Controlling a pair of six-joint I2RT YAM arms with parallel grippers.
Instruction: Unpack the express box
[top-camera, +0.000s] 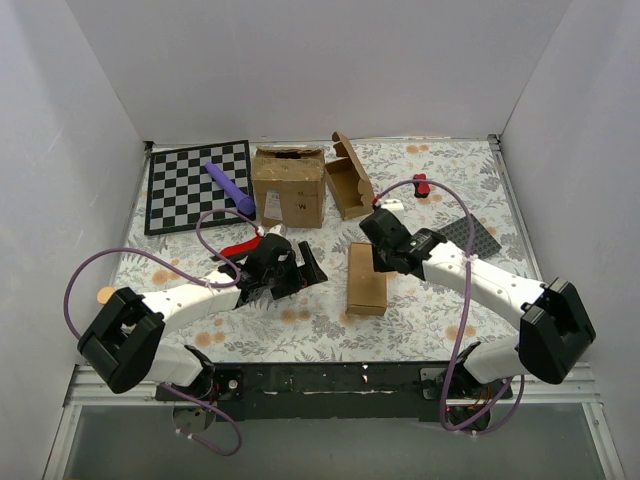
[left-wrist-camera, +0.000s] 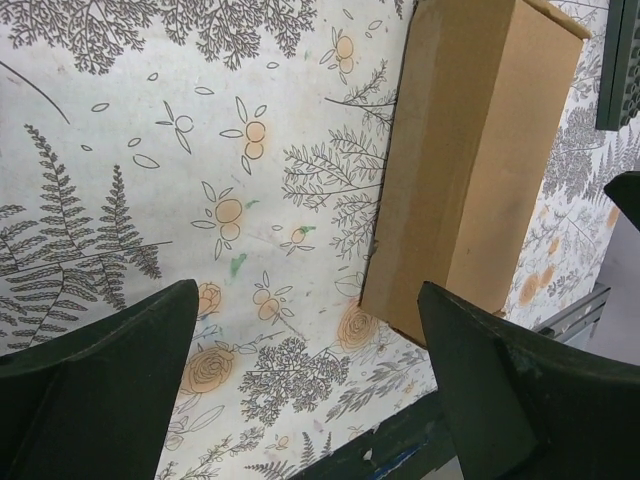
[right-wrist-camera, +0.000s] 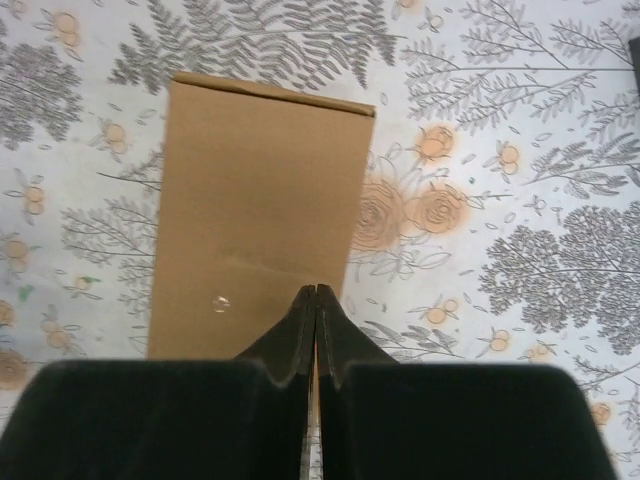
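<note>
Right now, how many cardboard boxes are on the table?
3: a closed mailer front centre, an open mailer behind it, a big carton beside the chessboard. Others could hide behind the carton.

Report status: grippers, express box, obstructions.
Left gripper open beside express box. Right gripper shut, over it. Box closed, lying flat. Nothing on it.

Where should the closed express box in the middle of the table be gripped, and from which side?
Probably across its narrow width, coming down from above: the express box lies flat, closed, long sides free of neighbours, so opened jaws could straddle them.
</note>
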